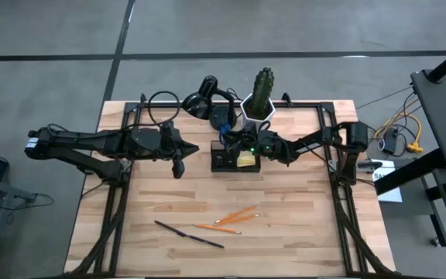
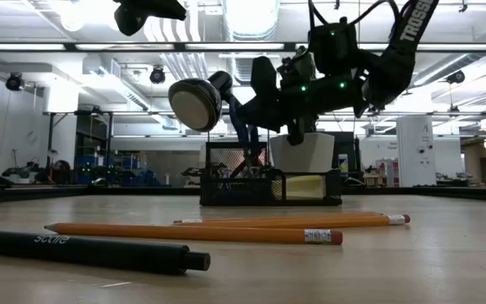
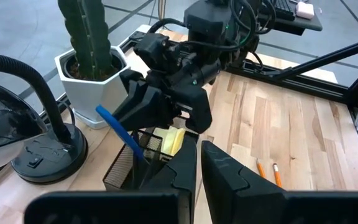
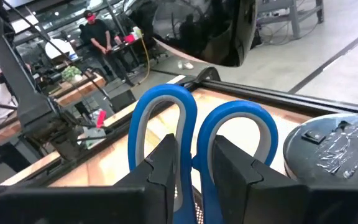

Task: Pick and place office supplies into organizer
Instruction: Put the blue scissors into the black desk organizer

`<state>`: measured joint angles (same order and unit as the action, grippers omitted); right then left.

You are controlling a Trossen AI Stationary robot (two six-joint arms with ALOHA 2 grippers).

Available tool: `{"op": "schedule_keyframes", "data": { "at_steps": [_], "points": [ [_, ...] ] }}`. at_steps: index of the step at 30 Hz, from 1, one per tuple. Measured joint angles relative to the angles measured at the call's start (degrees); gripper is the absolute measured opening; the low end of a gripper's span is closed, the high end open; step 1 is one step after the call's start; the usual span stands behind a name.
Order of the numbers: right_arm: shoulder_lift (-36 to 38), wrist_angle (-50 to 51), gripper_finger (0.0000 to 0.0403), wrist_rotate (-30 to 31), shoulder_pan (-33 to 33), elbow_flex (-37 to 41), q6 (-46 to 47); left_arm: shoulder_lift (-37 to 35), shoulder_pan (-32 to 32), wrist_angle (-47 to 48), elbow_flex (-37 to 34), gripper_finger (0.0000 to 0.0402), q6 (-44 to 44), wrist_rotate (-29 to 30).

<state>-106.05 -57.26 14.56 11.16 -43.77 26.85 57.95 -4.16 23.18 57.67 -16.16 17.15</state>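
Observation:
My right gripper hovers over the black mesh organizer and is shut on the blue-handled scissors. Their handles point toward the lamp, and their lower part slants down into the organizer. A yellow sticky-note pad stands in the organizer's right compartment. Orange pencils and a thin dark pen lie flat on the table near the front. My left gripper waits shut, left of the organizer, touching nothing. My right gripper pinches the scissors where the two blue handle loops meet, one finger against each loop's inner arm. It comes in roughly level from the table's right. The scissors hang tilted, handles up; the blades are hidden by the organizer.
A black desk lamp and a white hexagonal pot with a cactus stand just behind the organizer. Black frame rails run along both table sides. People stand in the room beyond the table.

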Motion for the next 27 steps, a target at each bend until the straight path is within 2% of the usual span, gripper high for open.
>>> {"op": "schedule_keyframes", "data": {
  "at_steps": [18, 27],
  "points": [
    [1.6, 4.3, 0.0066, -1.1, 0.1, -0.1, -1.8, 0.0, 0.0, 0.1, 0.0, 0.0008, 0.0, 0.0],
    [1.6, 4.5, 0.0084, -1.2, 0.1, -0.1, -2.0, 0.0, 0.0, 0.1, 0.0, 0.0008, 0.1, 0.0]
  ]
}}
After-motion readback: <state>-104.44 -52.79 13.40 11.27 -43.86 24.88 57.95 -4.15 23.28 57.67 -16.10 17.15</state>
